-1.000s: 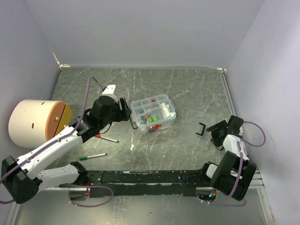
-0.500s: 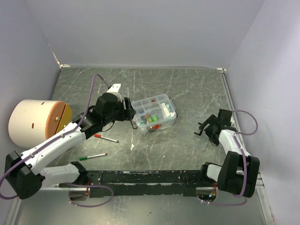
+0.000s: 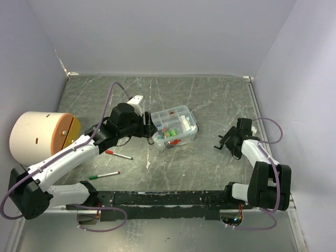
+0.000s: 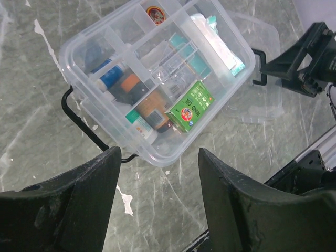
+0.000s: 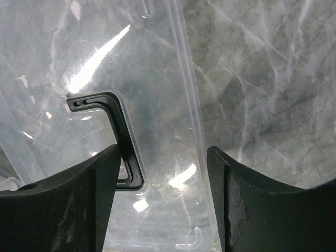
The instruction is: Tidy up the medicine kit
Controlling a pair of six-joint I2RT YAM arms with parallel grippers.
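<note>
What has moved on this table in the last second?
The left gripper slid right, up to the clear plastic compartment box, jaws open. The right gripper swung left over the clear lid with its black handle, holding nothing. The box, red pen, green pen and big white cylinder stayed put.

Outstretched left arm (image 3: 68, 157), inward-bent right arm (image 3: 261, 157), left end effector (image 4: 160, 157) and right end effector (image 5: 164, 157) both with jaws apart.
</note>
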